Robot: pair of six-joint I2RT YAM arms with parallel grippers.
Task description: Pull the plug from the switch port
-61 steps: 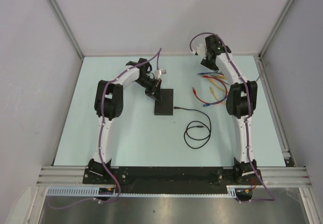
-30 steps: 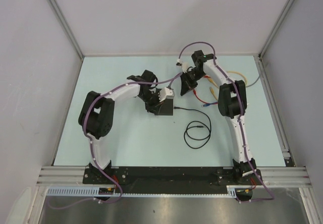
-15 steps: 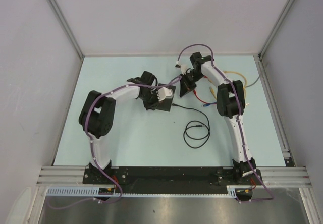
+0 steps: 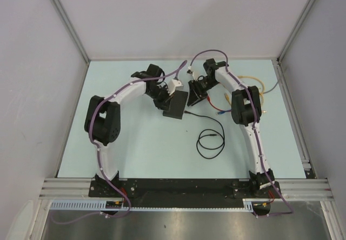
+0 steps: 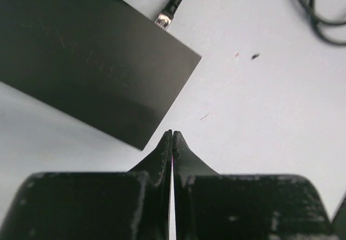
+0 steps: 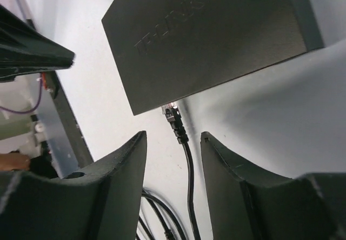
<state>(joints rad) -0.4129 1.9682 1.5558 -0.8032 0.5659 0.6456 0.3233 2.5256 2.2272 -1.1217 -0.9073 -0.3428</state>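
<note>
The switch (image 4: 177,106) is a flat black box lying skewed mid-table, also seen in the left wrist view (image 5: 92,67) and the right wrist view (image 6: 211,34). A black cable's plug (image 6: 173,115) meets its narrow edge; how deep it sits I cannot tell. The plug (image 4: 186,112) shows at the box's right side from above and at the upper edge of the left wrist view (image 5: 164,19). My right gripper (image 6: 173,137) is open, its fingers either side of the cable just behind the plug, touching nothing. My left gripper (image 5: 172,137) is shut and empty, over the table by the switch's corner.
The black cable runs into a coil (image 4: 211,141) in front of the switch. Red, blue and yellow patch cables (image 4: 227,97) lie behind the right arm. Both grippers, left (image 4: 164,100) and right (image 4: 191,100), crowd the switch from either side.
My right gripper has partly closed around the cable. My left gripper has risen a little, staying by the switch, still shut. The switch has turned slightly.
</note>
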